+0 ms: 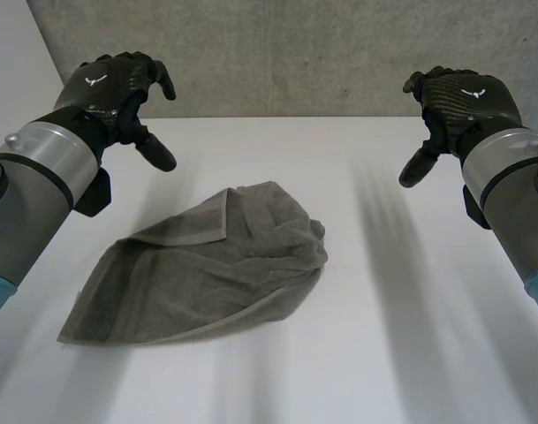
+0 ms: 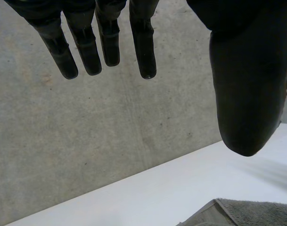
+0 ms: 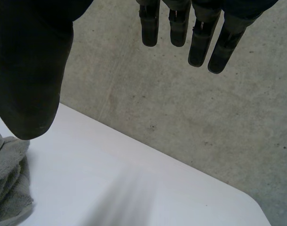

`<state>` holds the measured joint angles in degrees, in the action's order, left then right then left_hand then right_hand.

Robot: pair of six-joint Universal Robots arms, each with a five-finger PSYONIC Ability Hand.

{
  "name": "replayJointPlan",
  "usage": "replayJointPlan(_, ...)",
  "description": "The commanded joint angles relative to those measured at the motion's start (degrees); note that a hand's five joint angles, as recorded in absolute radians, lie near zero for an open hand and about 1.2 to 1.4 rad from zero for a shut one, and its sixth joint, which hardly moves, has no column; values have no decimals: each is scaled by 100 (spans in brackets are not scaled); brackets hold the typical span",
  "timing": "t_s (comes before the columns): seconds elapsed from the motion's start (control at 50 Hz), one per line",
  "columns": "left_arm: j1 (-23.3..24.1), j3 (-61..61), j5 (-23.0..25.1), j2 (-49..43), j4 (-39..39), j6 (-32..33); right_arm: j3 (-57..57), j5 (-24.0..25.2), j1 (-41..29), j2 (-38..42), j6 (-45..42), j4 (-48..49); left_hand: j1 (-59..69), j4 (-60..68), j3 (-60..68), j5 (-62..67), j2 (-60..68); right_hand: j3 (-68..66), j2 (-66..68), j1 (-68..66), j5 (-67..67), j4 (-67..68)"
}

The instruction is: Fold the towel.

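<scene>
A grey towel [image 1: 207, 269] lies crumpled on the white table [image 1: 383, 353], roughly folded, its long hemmed edge toward the front left. A corner of the towel [image 2: 247, 212] shows below my left thumb, and a bunched part of the towel [image 3: 9, 183] lies beneath my right thumb. My left hand [image 1: 118, 88] hovers open above the table's far left, well clear of the cloth. My right hand [image 1: 458, 102] hangs open at the far right, also holding nothing. In both wrist views the fingers [image 2: 143, 47] are straight and spread from the thumb [image 3: 30, 84].
A grey concrete wall [image 1: 286, 53] stands behind the table's far edge. Bare white tabletop spreads to the right of the towel and in front of it.
</scene>
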<state>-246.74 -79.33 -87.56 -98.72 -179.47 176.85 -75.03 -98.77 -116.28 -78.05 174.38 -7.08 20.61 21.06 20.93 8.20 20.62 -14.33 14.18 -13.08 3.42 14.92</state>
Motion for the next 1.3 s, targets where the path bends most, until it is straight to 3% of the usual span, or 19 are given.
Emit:
replayJointPlan(0.02, 3, -21, -103, 2, -27, 8, -30, -2, 0, 0, -10, 31, -350, -395, -382, -109, -351, 433, -418, 308, -342, -492)
replayJointPlan(0.2, -50, -82, -24, -113, -88, 8, -12, 279, -27, 17, -97, 172, -703, -748, -736, -462, -704, 433, -418, 308, -342, -492)
replayJointPlan(0.3, -23, -74, 160, -524, -290, 60, -47, 1331, -9, 140, -509, 199, -871, -916, -903, -630, -872, 433, -418, 308, -342, -492)
replayJointPlan(0.34, -15, -56, 247, -665, -360, 69, -47, 1334, -9, 141, -511, 198, -871, -916, -904, -630, -873, 433, -418, 308, -342, -492)
replayJointPlan(0.36, -14, -56, 248, -666, -361, 69, -30, 1577, 0, 254, -658, 137, -871, -916, -904, -630, -873, 433, -418, 308, -342, -492)
replayJointPlan(0.46, 12, 276, 1098, -1683, -931, 148, 119, 2088, -9, 929, -1064, -380, -871, -916, -904, -630, -873, 433, -418, 308, -342, -492)
replayJointPlan(0.56, 21, 673, 1619, -2292, -1038, 280, 313, 2265, -71, 1494, -1055, -426, -838, -882, -870, -597, -839, 433, -418, 308, -342, -492)
replayJointPlan(0.6, 29, 1146, 2048, -2931, -1029, 551, 514, 2423, -106, 1888, -1038, -295, -787, -832, -820, -546, -789, 433, -418, 308, -342, -492)
replayJointPlan(0.78, 144, 1930, 2217, -4024, -1011, 1115, 1500, 2459, -246, 3146, -1003, -127, -720, -765, -752, -479, -721, 433, -418, 308, -342, -492)
replayJointPlan(0.9, 170, 2291, 2147, -4578, -994, 1475, 1948, 2459, -369, 3735, -1012, -136, -686, -731, -719, -445, -688, -1258, 1273, -1383, 1348, 1199)
replayJointPlan(0.92, 188, 2351, 2147, -4638, -1002, 1493, 1965, 2467, -387, 3787, -1003, -136, -670, -714, -702, -429, -671, -2357, 2372, -2482, 2447, 2298)
replayJointPlan(0.94, 196, 2396, 2147, -4691, -1002, 1493, 1957, 2485, -404, 3788, -1003, -118, -636, -681, -669, -395, -637, -3800, 3815, -3925, 3890, 3741)
replayJointPlan(0.96, 196, 2396, 2147, -4692, -1002, 1493, 1957, 2485, -405, 3788, -1003, -118, -636, -681, -668, -395, -637, -3814, 3829, -3939, 3905, 3755)
replayJointPlan(0.98, 196, 2440, 2138, -4718, -1002, 1502, 1939, 2485, -413, 3762, -1011, -118, -619, -664, -652, -378, -620, -5030, 5045, -5155, 5121, 4971)
replayJointPlan(1.0, 205, 2457, 2129, -4727, -1002, 1502, 1939, 2485, -413, 3762, -1012, -118, -602, -647, -635, -361, -604, -5042, 5057, -5167, 5133, 4983)
replayJointPlan(1.04, 205, 2475, 2120, -4718, -1002, 1502, 1834, 2494, -405, 3596, -1012, -153, -602, -647, -635, -361, -603, -6563, 6578, -6688, 6653, 6504)
replayJointPlan(1.22, 214, 2440, 1760, -4543, -1002, 1511, 489, 2599, -141, 2443, -1310, -171, -602, -647, -635, -361, -603, -6567, 6582, -6692, 6658, 6508)
replayJointPlan(1.3, 214, 2387, 1760, -4507, -994, 1511, -624, 2871, 43, 1681, -1871, -171, -602, -647, -635, -361, -603, -6567, 6582, -6692, 6658, 6508)
